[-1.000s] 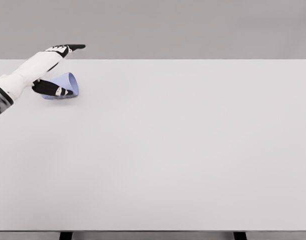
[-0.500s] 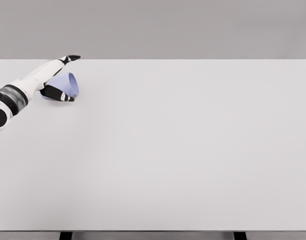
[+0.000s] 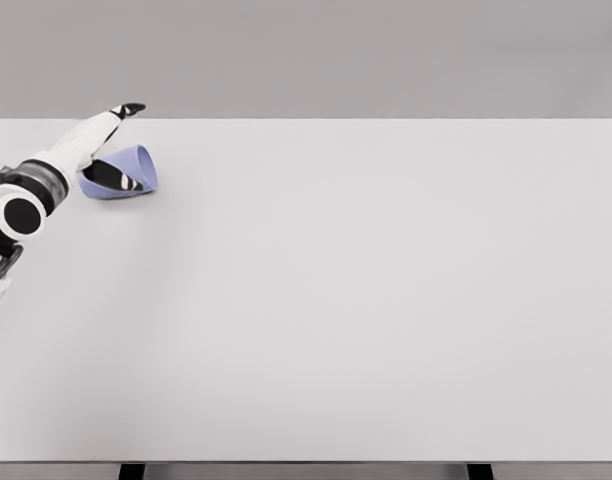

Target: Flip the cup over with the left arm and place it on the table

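The left hand [image 3: 114, 150] reaches in from the picture's left, its white forearm slanting up toward the far left corner of the table [image 3: 366, 300]; one dark-tipped finger points out past the far edge, while the dark thumb lies low against the cup [image 3: 126, 175]; the hand looks open over the cup, with a finger or thumb lying in or across its mouth, not yet gripping it.

The cup lies directly under and just to the near-right of the hand, touching it; it is on its side or steeply tilted on the tabletop, not upright; its long axis runs roughly left to right, the wider end toward the right, the narrower end tucked under the wrist; the left hand is the only one near it, since the right arm is out of view.

It is a small, pale lavender-blue cup, smooth and plain, tapering like a tumbler, with no handle visible; it casts a faint shadow on the white surface.

By my judgement the flip is not yet done; the coming move calls for a grip, then a roll of the wrist that brings the cup's axis vertical, then setting it down; a loose pinch on so smooth a wall could let it slip or roll toward the near table edge.
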Controlling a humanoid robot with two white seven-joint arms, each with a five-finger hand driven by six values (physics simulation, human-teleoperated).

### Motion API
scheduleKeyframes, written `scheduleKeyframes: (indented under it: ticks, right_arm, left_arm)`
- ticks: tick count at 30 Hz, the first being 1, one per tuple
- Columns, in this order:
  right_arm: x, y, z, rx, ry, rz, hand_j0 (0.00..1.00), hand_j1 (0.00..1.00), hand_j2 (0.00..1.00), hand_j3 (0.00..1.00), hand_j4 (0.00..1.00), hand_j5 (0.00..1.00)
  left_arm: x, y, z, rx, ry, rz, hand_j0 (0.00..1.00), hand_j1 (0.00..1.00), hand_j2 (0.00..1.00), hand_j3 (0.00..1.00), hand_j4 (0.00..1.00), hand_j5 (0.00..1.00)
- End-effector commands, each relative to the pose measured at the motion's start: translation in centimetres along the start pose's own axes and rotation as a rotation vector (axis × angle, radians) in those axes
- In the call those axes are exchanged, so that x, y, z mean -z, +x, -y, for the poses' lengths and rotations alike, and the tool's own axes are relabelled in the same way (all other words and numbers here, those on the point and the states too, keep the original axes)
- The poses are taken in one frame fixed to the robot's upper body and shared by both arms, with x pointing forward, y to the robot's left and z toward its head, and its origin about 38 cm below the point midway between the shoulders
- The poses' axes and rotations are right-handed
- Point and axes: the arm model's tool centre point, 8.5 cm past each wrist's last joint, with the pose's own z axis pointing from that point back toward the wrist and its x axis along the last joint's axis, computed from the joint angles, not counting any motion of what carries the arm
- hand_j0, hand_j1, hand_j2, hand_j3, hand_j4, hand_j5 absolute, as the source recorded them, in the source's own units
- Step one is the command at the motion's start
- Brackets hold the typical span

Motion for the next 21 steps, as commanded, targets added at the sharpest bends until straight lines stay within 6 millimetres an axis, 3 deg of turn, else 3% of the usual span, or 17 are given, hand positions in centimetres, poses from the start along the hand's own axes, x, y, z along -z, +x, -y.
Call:
scheduleKeyframes:
  ticks: [1, 21]
  right_arm:
    - [0.0, 0.0, 0.0, 0.000, 0.000, 0.000, 1.00, 1.00, 1.00, 1.00, 1.00, 1.00]
    - [0.0, 0.0, 0.0, 0.000, -0.001, 0.000, 1.00, 1.00, 1.00, 1.00, 1.00, 1.00]
  left_arm:
    - [0.5, -0.1, 1.0, -0.006, 0.007, -0.020, 1.00, 1.00, 1.00, 1.00, 1.00, 1.00]
    - [1.7, -1.4, 2.4, -0.008, -0.025, -0.078, 1.00, 1.00, 1.00, 1.00, 1.00, 1.00]
